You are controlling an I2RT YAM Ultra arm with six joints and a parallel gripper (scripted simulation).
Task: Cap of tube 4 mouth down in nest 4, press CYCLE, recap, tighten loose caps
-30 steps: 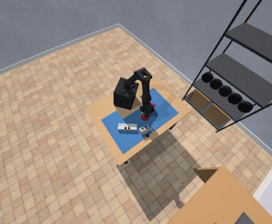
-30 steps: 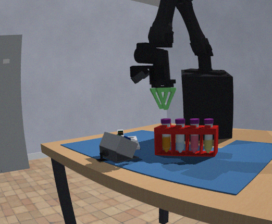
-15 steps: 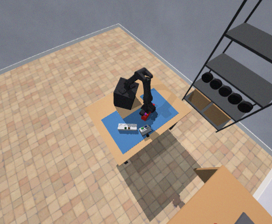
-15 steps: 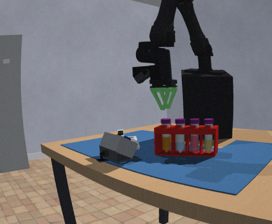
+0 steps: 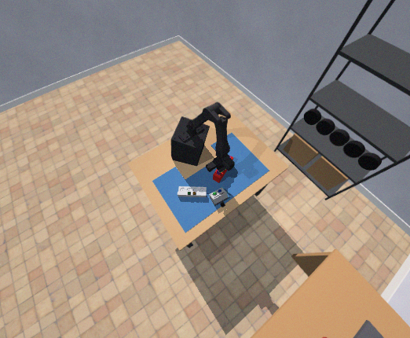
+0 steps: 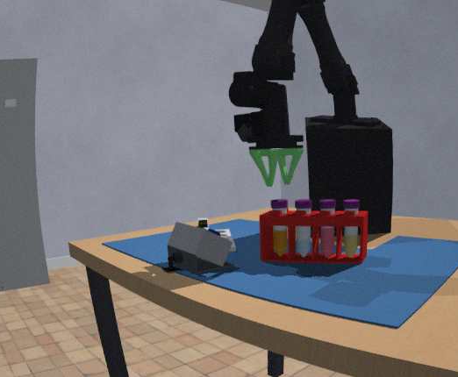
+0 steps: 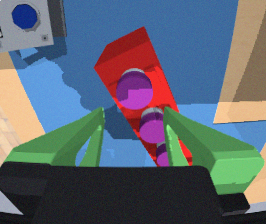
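Observation:
The red decapping station [image 6: 313, 237] stands on the blue mat and holds four tubes, each with a purple cap. My gripper [image 6: 277, 183] hangs with its green fingers pointing down, a little above the leftmost cap [image 6: 279, 203] in the exterior view. This is the end of the rack nearest the key desk. The fingers stand half open with nothing between them. In the wrist view the gripper [image 7: 136, 123] frames the rack [image 7: 133, 76], with the end cap [image 7: 134, 90] and the one beside it [image 7: 152, 127] below.
The grey key desk [image 6: 199, 250] stands left of the rack, and the white cap tray and console [image 5: 192, 192] lie beyond it. The arm's black base block [image 6: 348, 171] stands close behind the rack. A metal shelf [image 5: 357, 118] stands off the table.

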